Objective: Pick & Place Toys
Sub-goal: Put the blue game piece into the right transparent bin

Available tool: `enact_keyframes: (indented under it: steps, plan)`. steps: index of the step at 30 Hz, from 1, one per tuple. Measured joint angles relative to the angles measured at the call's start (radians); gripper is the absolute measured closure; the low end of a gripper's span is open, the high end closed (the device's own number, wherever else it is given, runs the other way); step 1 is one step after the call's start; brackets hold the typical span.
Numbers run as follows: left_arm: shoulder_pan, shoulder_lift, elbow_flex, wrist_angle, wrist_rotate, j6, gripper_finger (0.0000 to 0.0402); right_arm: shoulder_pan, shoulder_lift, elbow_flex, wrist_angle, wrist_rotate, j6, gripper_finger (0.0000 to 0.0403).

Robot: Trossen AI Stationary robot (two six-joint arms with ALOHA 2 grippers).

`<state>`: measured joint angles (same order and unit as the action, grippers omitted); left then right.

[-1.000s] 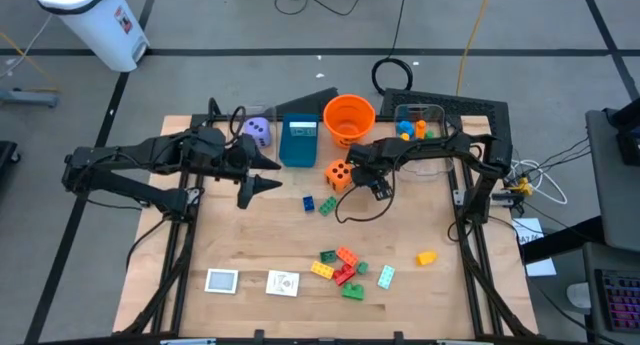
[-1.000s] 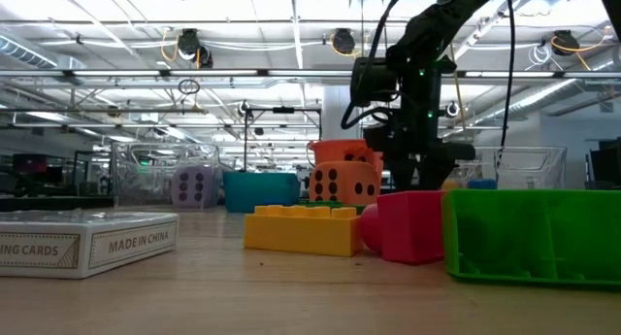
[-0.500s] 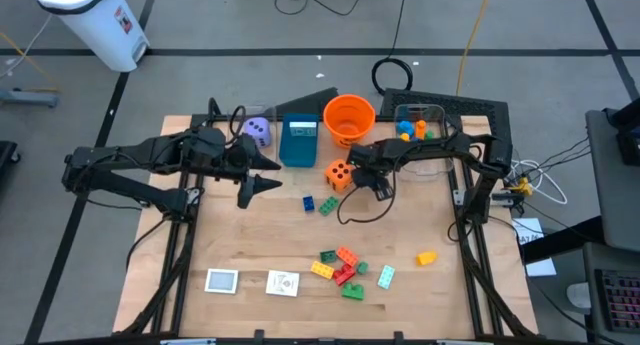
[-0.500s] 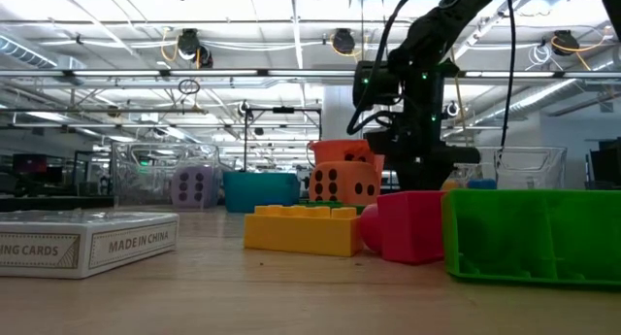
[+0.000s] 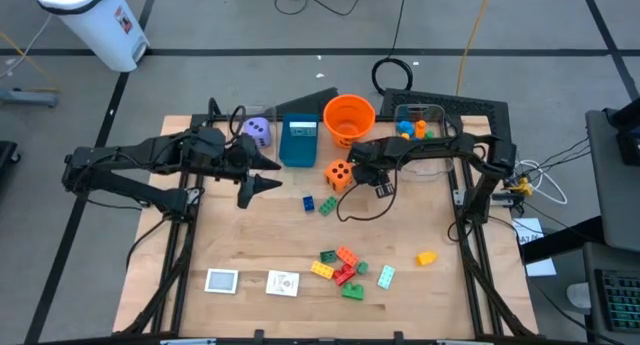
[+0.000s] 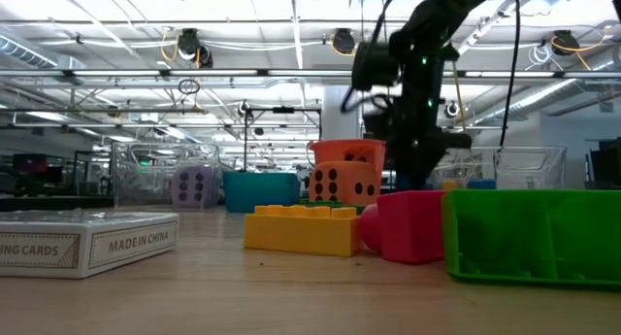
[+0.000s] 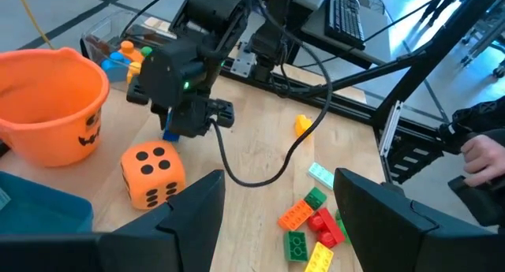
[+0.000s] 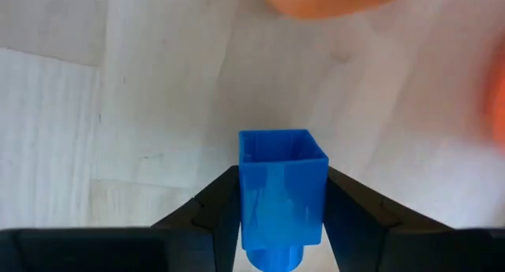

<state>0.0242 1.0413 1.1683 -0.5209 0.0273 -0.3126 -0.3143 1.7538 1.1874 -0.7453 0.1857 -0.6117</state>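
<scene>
We are gripping a blue brick (image 8: 282,193) between the right jaws (image 8: 282,217), lifting it off the surface beside the orange die (image 5: 339,174). Next we are carrying it to a container. Our left jaws (image 7: 276,201) are waiting, spread and empty.

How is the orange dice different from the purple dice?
The orange dice is orange with dark dots; the purple dice is pale purple with darker dots. The orange dice sits out on the table beside the right pincer, just in front of the orange bucket. The purple dice sits farther back, left of the teal box. Both are dotted cubes, bigger than the bricks.
</scene>
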Motion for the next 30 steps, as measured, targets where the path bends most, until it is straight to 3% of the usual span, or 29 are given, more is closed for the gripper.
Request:
enact_keyframes:
  steps: [7,14,23,30]
  plan:
    - [0.000,0.000,0.000,0.004,0.000,0.001,0.0156,0.029,-0.147,0.066,0.020,-0.003,0.066,0.0261]
    - [0.020,0.000,0.000,0.076,0.000,0.005,0.0156,0.049,-0.329,0.116,0.126,-0.004,0.293,0.0257]
    - [0.086,0.000,0.000,0.174,0.059,0.022,0.0156,0.048,-0.514,0.118,0.630,-0.009,0.802,0.0254]
    - [0.153,0.018,0.000,0.390,0.058,-0.011,0.0156,0.068,-0.491,0.119,1.084,-0.084,1.003,0.0260]
